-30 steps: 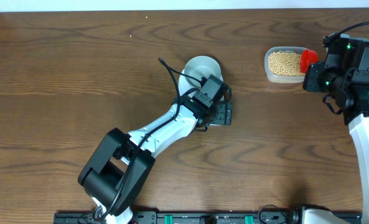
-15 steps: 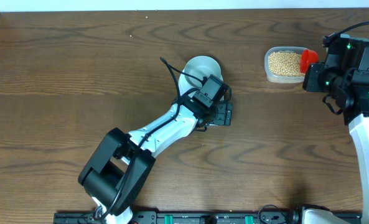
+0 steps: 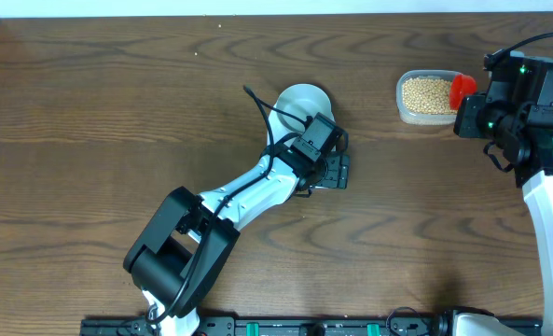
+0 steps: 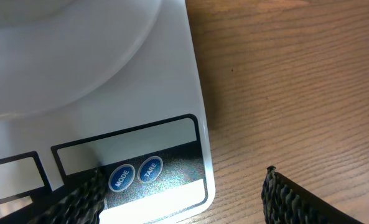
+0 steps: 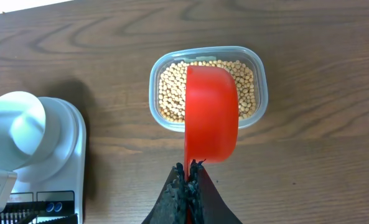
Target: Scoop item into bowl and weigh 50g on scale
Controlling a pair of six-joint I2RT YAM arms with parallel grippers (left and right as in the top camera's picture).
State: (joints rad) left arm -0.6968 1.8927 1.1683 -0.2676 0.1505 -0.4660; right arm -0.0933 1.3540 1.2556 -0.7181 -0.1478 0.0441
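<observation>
Overhead, your right arm is nearer the soybeans (image 3: 423, 93); the bowl (image 3: 299, 99) sits well apart. Left wrist: left fingers (image 4: 78, 199) gape empty over the scale (image 4: 172, 81) front. Right wrist: right fingers (image 5: 172, 196) pinch the red scoop (image 5: 212, 112), pointing straight ahead over the tub (image 5: 261, 81).

You had the bowl (image 5: 22, 127) sitting on the scale (image 5: 72, 143) at mid-table. Well off to its right, the tub (image 5: 259, 68) held the beans (image 5: 172, 93), scoop (image 5: 211, 115) over it.

A red scoop (image 5: 211, 112) hangs over a clear tub (image 5: 262, 87) on a wooden table (image 5: 321, 168).
</observation>
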